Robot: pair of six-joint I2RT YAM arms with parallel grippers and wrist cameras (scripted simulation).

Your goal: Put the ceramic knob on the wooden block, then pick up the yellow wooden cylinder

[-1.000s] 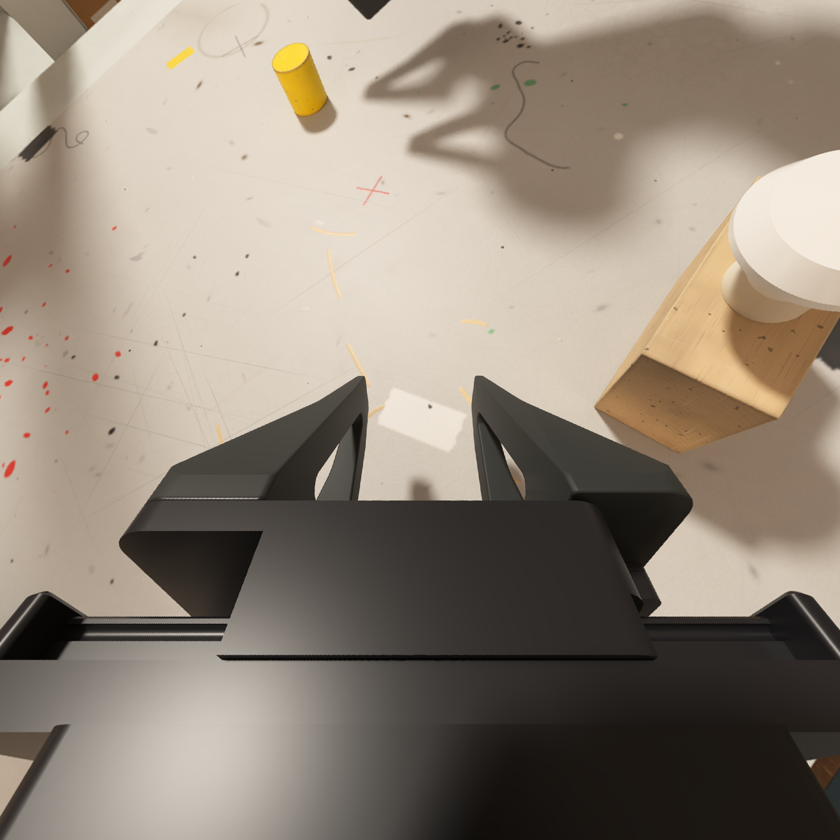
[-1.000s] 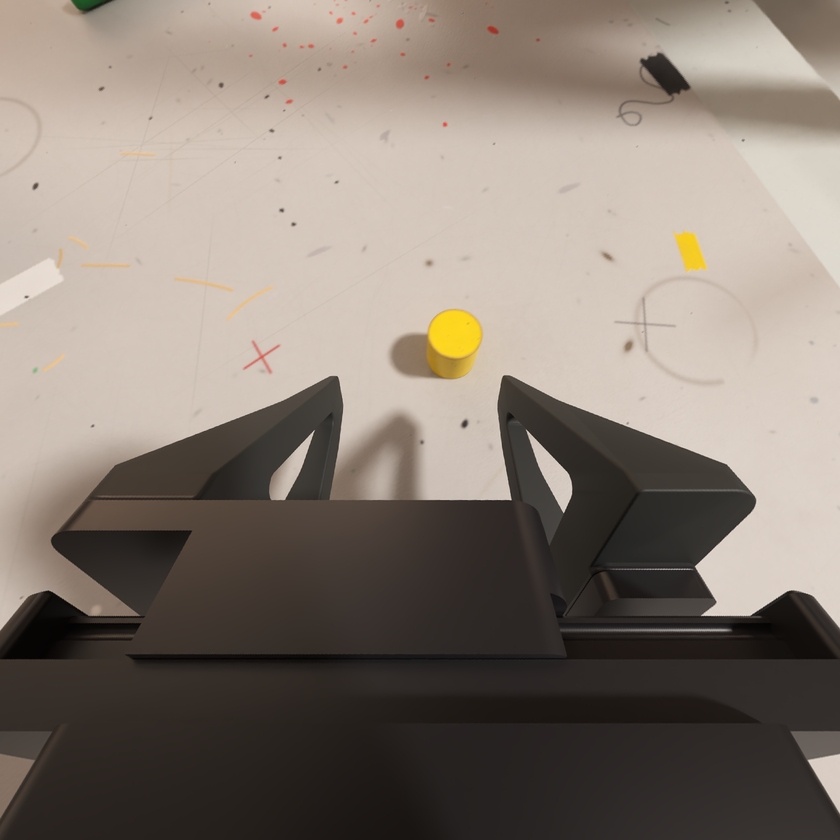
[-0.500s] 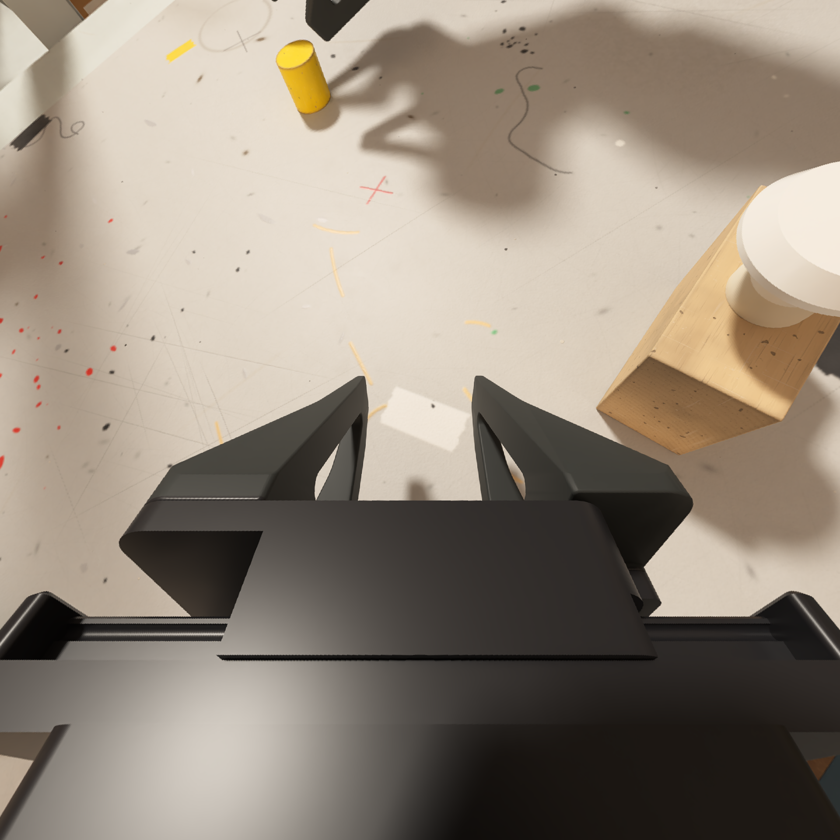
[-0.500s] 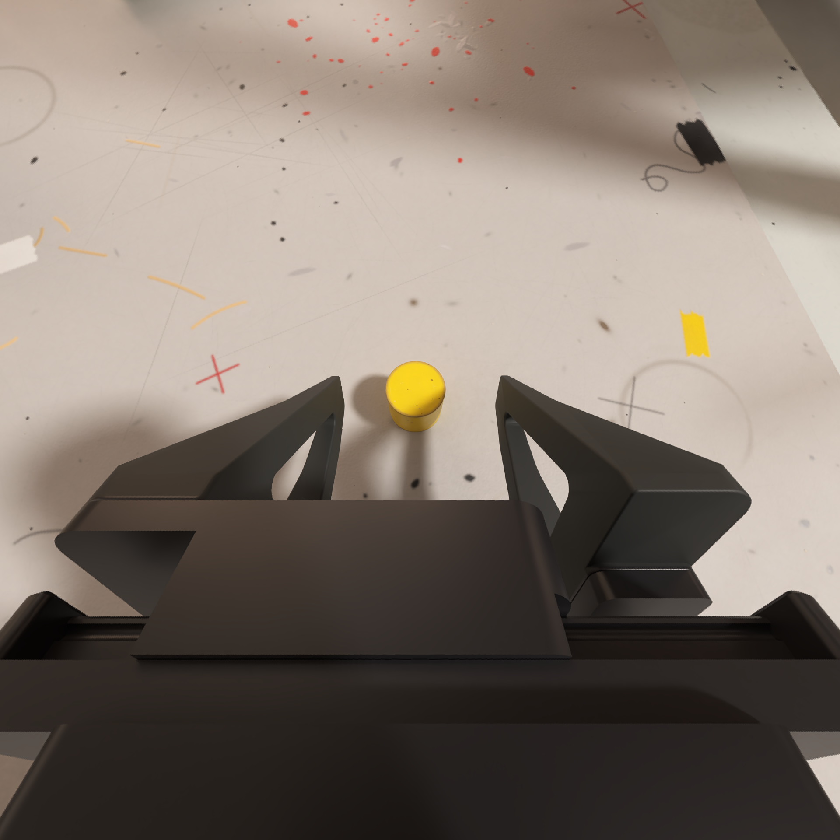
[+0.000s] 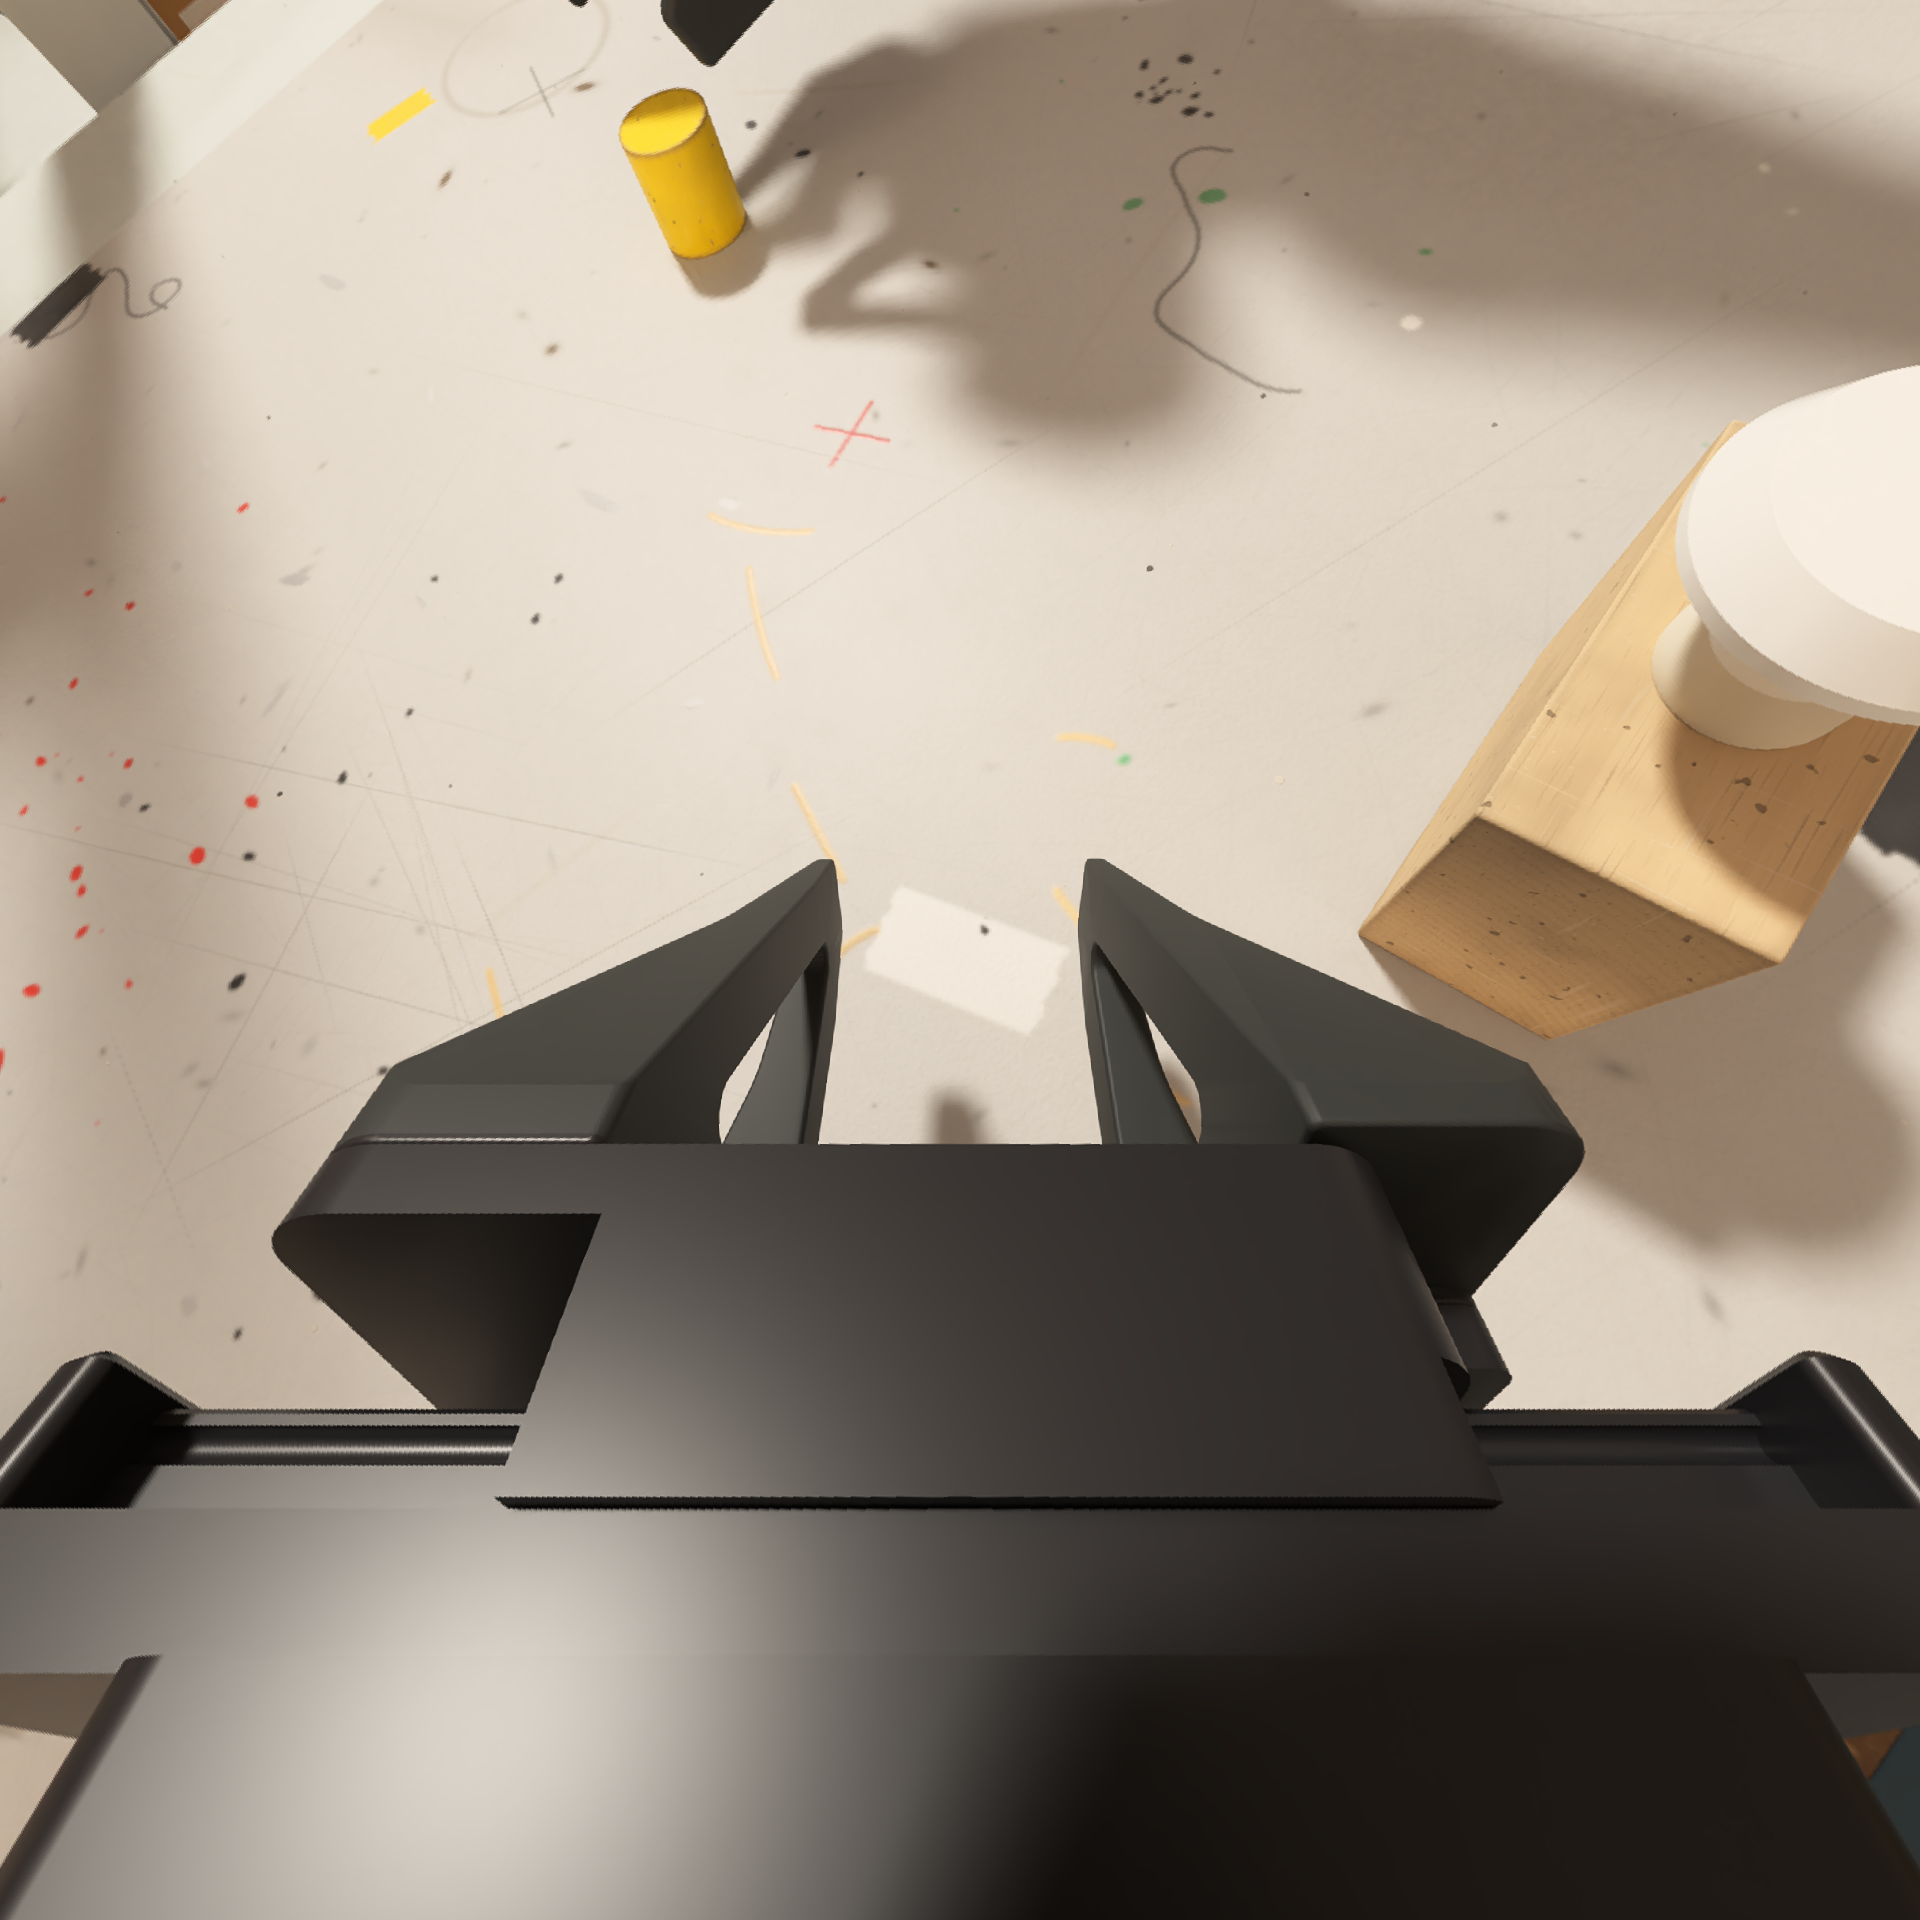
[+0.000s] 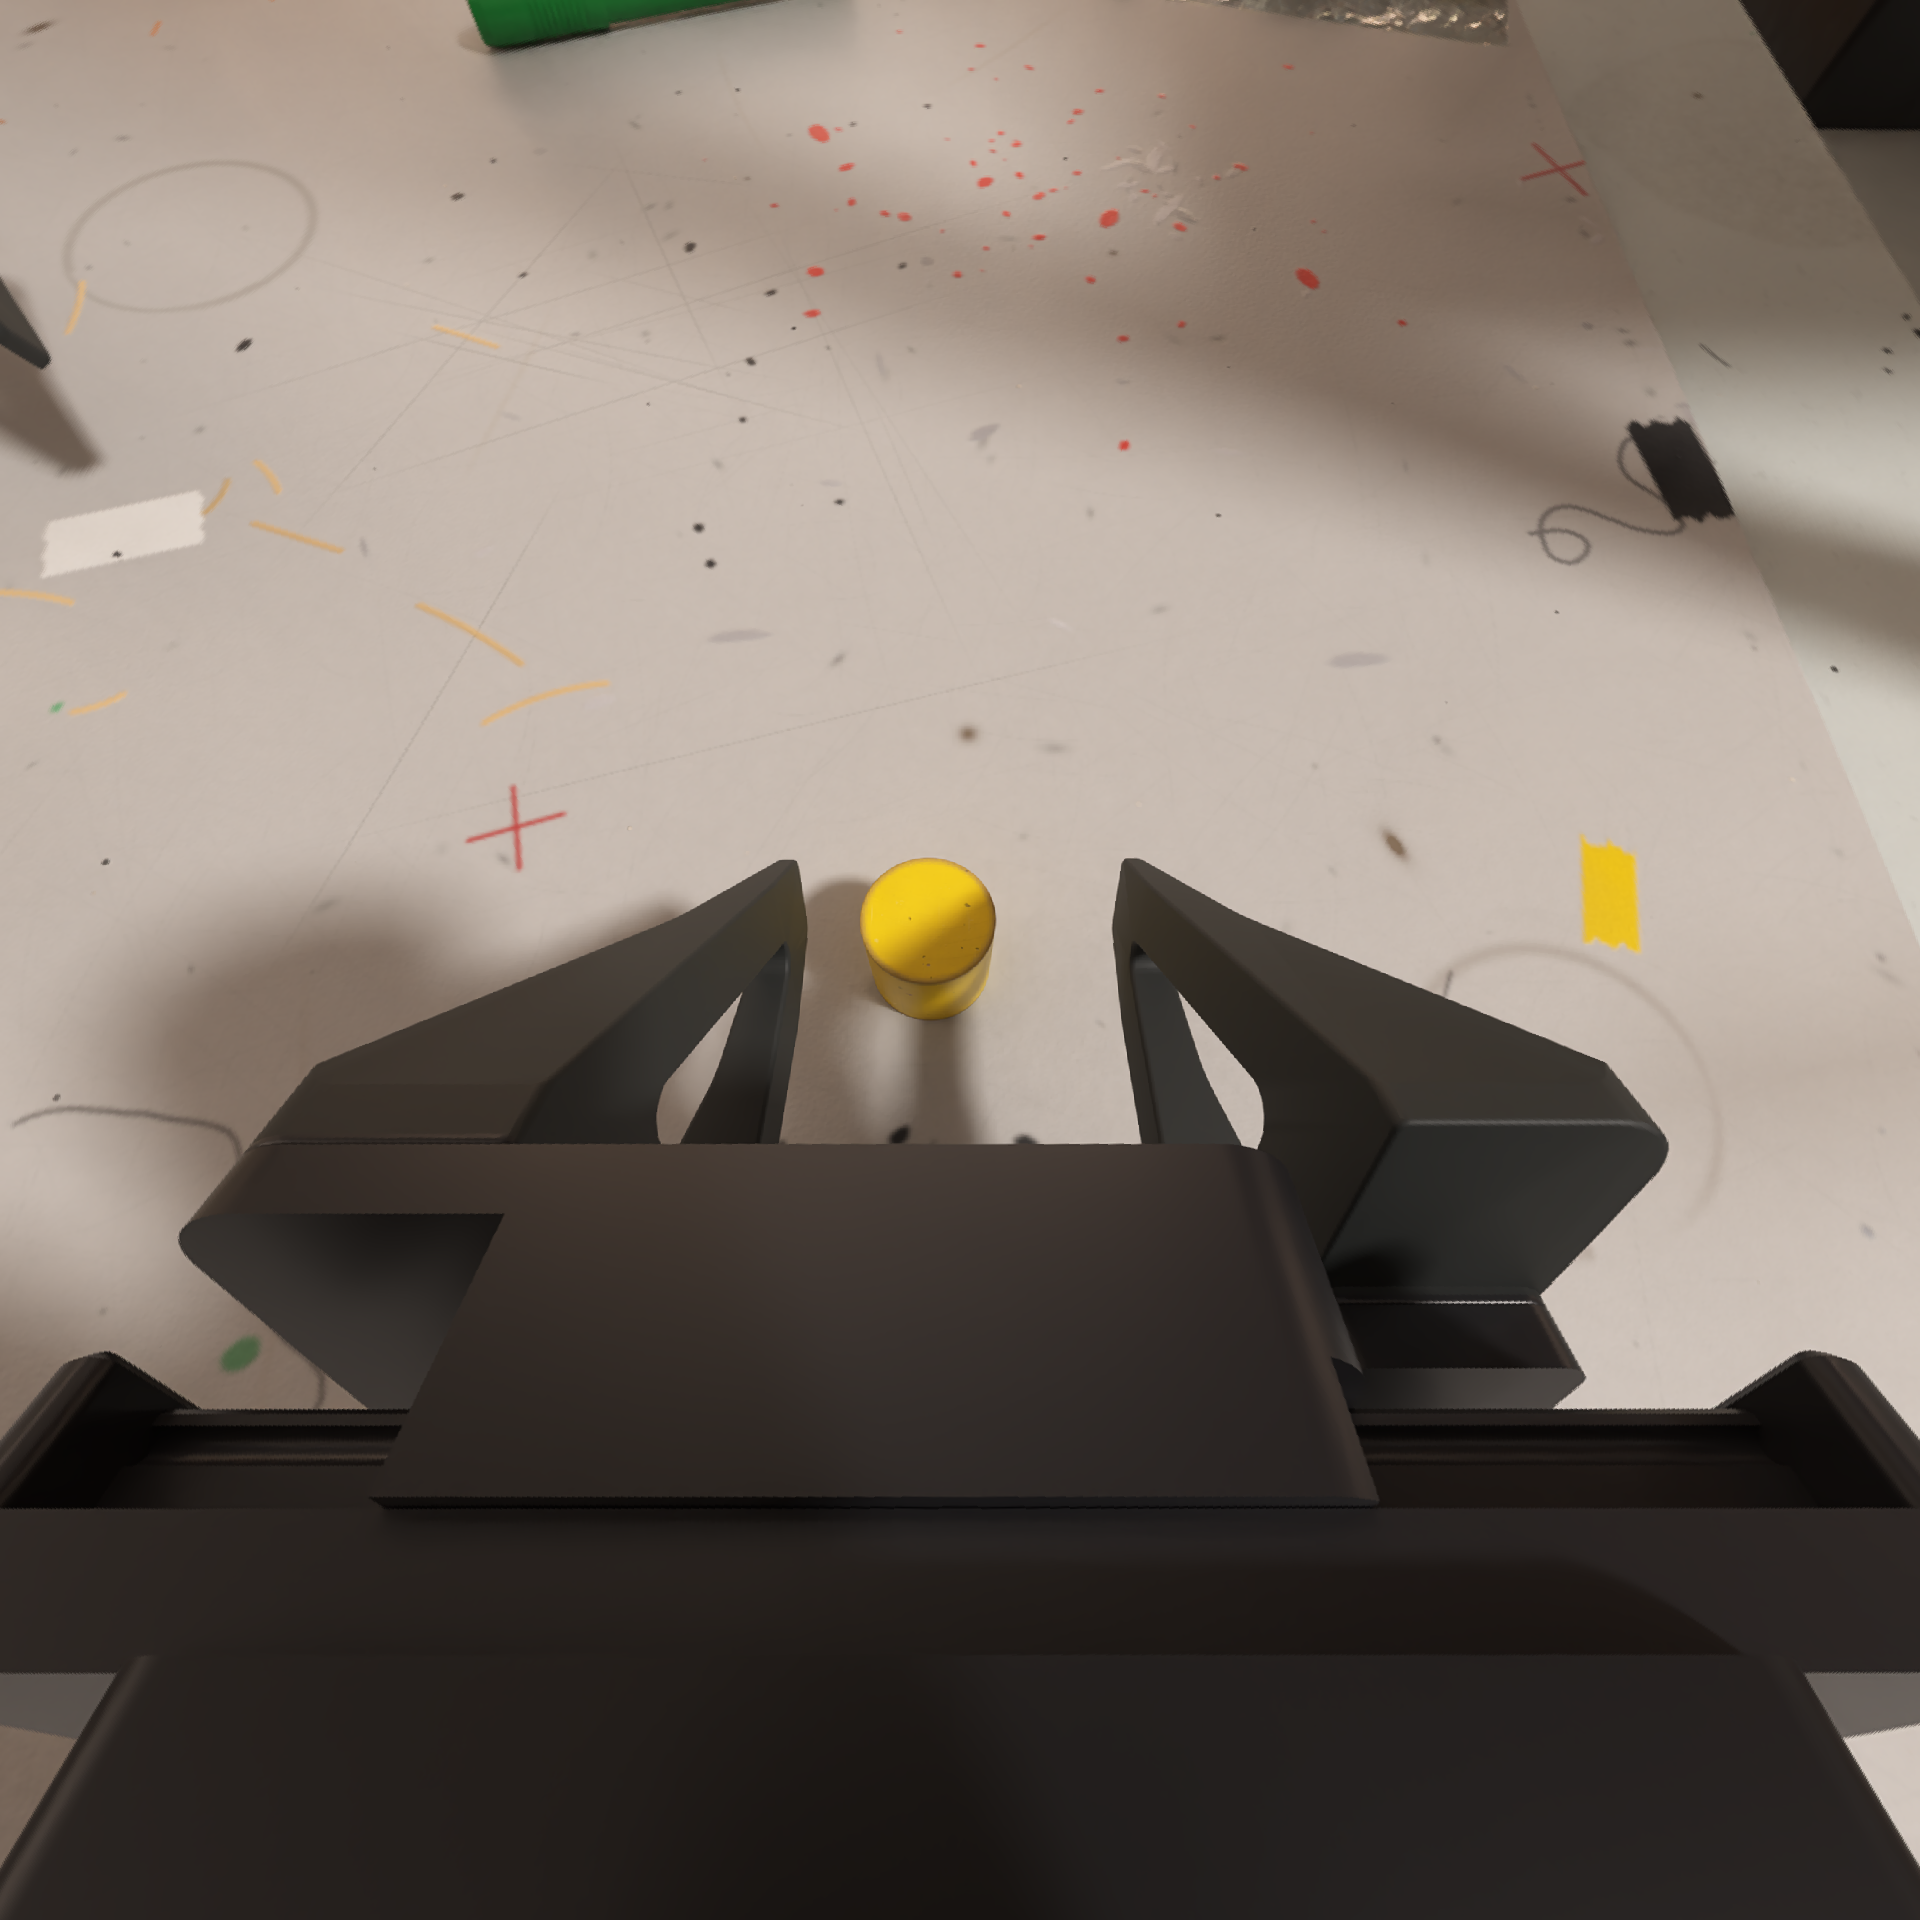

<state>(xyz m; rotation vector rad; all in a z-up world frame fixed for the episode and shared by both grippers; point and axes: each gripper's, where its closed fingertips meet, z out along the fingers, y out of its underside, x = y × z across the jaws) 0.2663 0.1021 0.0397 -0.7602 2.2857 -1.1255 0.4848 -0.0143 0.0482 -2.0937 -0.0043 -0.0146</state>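
The white ceramic knob (image 5: pixel 1808 582) stands on the light wooden block (image 5: pixel 1621 831) at the right of the left wrist view. My left gripper (image 5: pixel 956 883) is open and empty, above the table, left of the block. The yellow wooden cylinder (image 6: pixel 928 935) stands upright on the table between the fingers of my right gripper (image 6: pixel 961 883), nearer the left finger, with gaps on both sides. The right gripper is open. The cylinder also shows far off in the left wrist view (image 5: pixel 686 177), with a dark part of the right gripper (image 5: pixel 717 21) above it.
A green object (image 6: pixel 613 16) lies at the far edge of the table in the right wrist view. A white tape patch (image 5: pixel 966 966), yellow tape (image 6: pixel 1608 894) and black tape (image 6: pixel 1678 473) lie flat. The table edge (image 6: pixel 1870 644) runs along the right.
My right gripper has moved forward and down so the yellow cylinder now sits between its open fingers. My left gripper has stayed open and shifted only slightly.
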